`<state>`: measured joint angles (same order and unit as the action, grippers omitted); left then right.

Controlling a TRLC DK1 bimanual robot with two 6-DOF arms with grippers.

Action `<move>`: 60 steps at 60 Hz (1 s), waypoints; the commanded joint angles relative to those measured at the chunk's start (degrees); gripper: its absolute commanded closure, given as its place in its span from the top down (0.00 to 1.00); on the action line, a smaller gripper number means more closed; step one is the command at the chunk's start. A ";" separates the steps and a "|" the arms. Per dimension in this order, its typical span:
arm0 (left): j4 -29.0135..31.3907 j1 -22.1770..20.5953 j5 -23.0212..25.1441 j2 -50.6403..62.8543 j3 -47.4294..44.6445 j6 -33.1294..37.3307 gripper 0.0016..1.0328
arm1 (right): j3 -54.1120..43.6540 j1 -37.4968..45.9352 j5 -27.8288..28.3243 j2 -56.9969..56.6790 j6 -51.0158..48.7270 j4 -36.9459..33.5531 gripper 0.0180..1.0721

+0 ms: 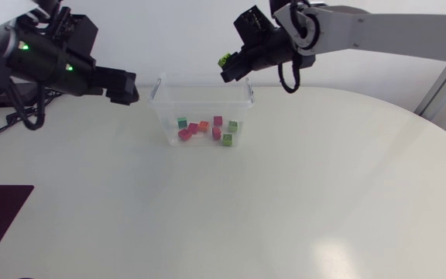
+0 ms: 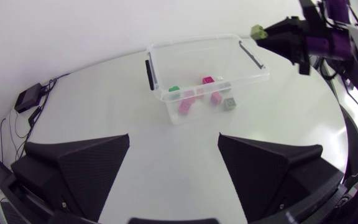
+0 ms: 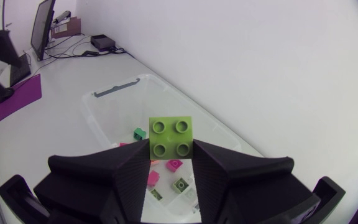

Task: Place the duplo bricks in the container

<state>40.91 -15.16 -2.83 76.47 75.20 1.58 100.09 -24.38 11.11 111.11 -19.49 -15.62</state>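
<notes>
Now, lime brick (image 3: 171, 137) in right gripper (image 3: 171, 152) above container (image 2: 191, 41); left gripper (image 2: 173, 137) agape.

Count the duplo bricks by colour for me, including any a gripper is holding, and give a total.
Green bricks: 4, counting the lime brick in the right gripper
Pink or red bricks: 4
Orange brick: 1
Total: 9 bricks

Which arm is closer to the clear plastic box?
Right. The right gripper, shut on a lime brick, hangs over the rim of the box; the left gripper sits off to its side, apart.
</notes>
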 commanded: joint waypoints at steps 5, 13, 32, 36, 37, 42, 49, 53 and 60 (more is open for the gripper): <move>1.19 -0.05 0.46 -8.53 -6.64 1.14 0.97 | 8.98 -1.55 -4.26 10.44 1.56 0.76 0.47; 1.19 -0.22 0.46 -13.71 -11.39 1.23 0.97 | 13.29 -2.16 -7.33 13.96 2.17 0.59 0.96; -4.87 3.29 0.46 -23.20 -21.41 2.46 0.97 | -2.36 -0.23 -10.06 -2.48 4.19 3.66 0.96; -5.75 4.35 0.37 -25.05 -23.08 3.07 0.97 | -7.98 0.56 -12.43 -7.84 4.19 5.42 0.96; -6.01 4.70 0.46 -25.49 -23.52 3.25 0.97 | -9.57 0.83 -12.96 -9.24 4.19 5.86 0.96; -6.98 6.81 0.46 -28.04 -25.36 4.30 0.97 | -17.39 2.76 -13.75 -16.63 4.02 7.79 0.96; -8.03 8.57 0.37 -31.47 -28.44 5.53 0.97 | -28.90 5.66 -14.63 -27.79 4.02 12.28 0.96; -9.62 9.36 0.37 -34.28 -31.08 5.97 0.97 | -34.70 7.24 -14.63 -33.59 4.10 13.60 0.96; -11.90 10.32 0.37 -38.41 -34.77 6.33 0.97 | -45.07 10.49 -14.98 -44.40 4.10 15.35 0.95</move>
<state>30.63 -5.69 -2.87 40.69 43.55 6.52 61.65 -15.38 -3.29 72.53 -16.45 -1.39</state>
